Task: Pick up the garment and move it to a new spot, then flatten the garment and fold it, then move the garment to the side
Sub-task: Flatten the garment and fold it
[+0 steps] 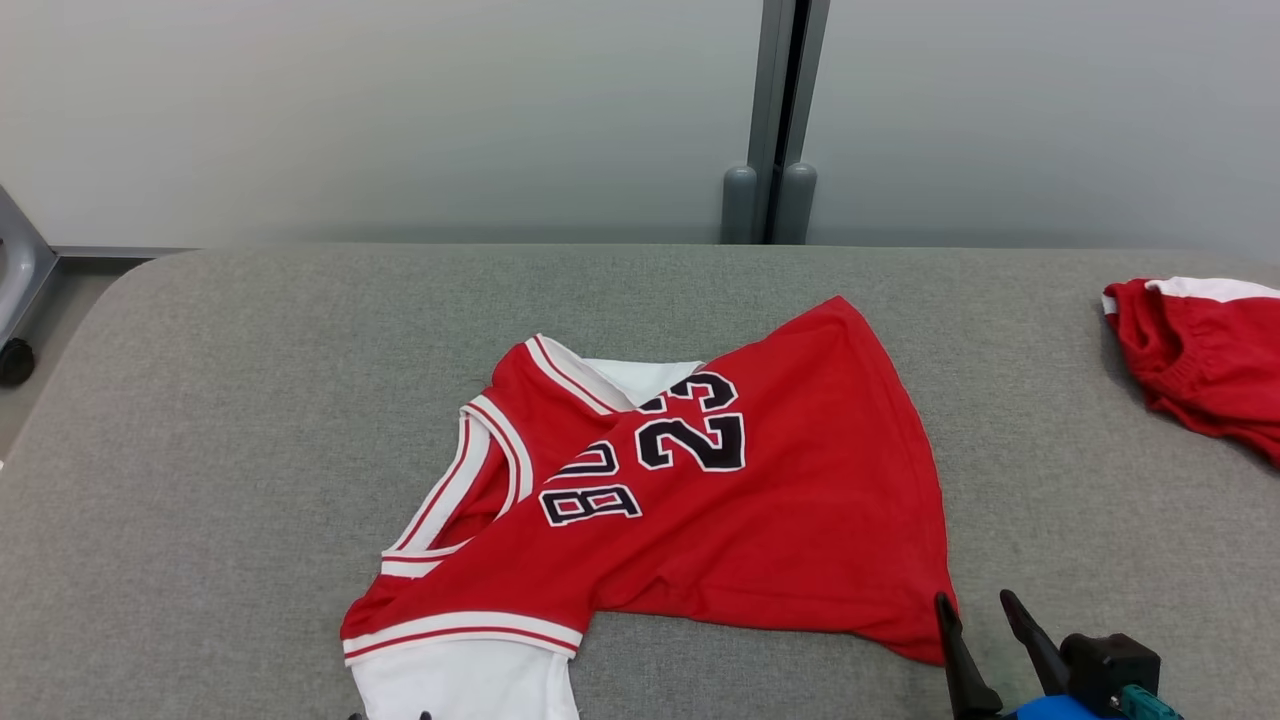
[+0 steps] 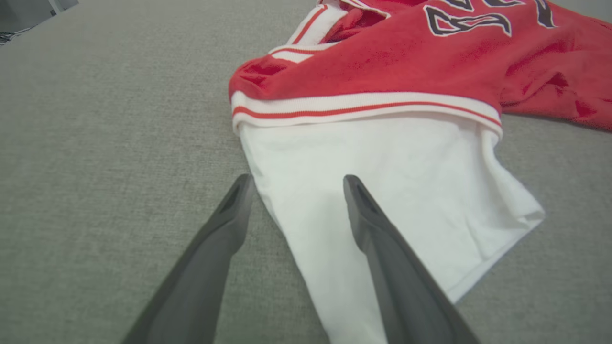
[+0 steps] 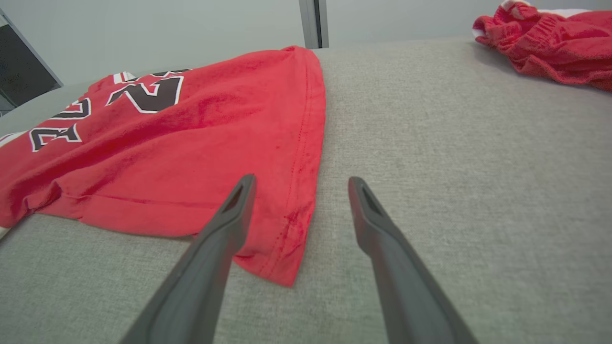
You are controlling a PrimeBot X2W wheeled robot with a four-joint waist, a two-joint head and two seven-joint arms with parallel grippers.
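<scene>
**Near edge.** The left gripper has its fingers spread fully and holds nothing. It straddles the outer edge of the white sleeve, the near-left end of the jersey. One finger is over bare grey table, the other over sleeve cloth; contact cannot be judged.

The right gripper is equally wide and empty. It straddles the jersey's near-right hem corner, with its inner finger above red cloth and its outer finger just off the jersey.

**Middle.** The jersey lies unflattened, one shoulder folded over. Its long axis runs crosswise, from the collar and sleeve on the left to the hem on the right. The cloth therefore lies ahead of and between the two grippers. Each arm is nearer its own end, so a two-handed lift probably suits.

**Far.** A second red garment lies well apart, beyond the jersey's right side.
</scene>
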